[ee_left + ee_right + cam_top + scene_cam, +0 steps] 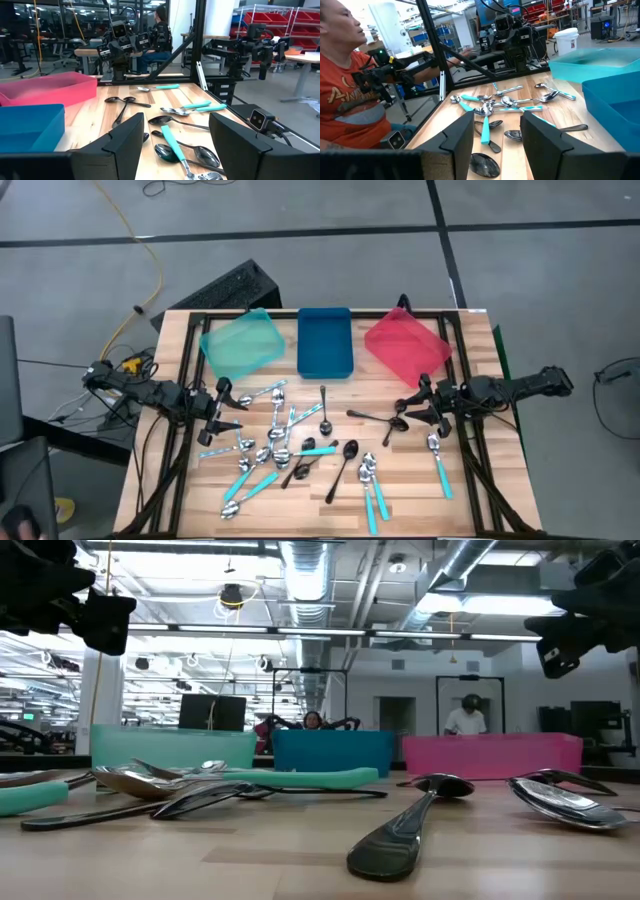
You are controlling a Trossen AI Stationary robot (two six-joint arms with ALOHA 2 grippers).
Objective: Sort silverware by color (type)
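Note:
Spoons lie scattered over the middle and near part of the wooden table [470, 480]. Several are teal-handled [250, 484], several blue-and-white-handled, and a few are black [343, 462]. My left gripper [232, 412] hangs open above the table at the left edge of the heap, level, facing the table's right; its wrist view shows spoons [180, 150] ahead, past its gripper [175, 145]. My right gripper [408, 408] hangs open at the right, facing left, next to two black spoons [378, 418]. Its wrist view shows its fingers apart at the gripper [500, 137].
Three trays stand along the far edge: teal [240, 345], blue [325, 342] and red [405, 345]. A person in an orange shirt [345, 95] sits beyond the table's near left side. Bare wood lies between the trays and the spoons.

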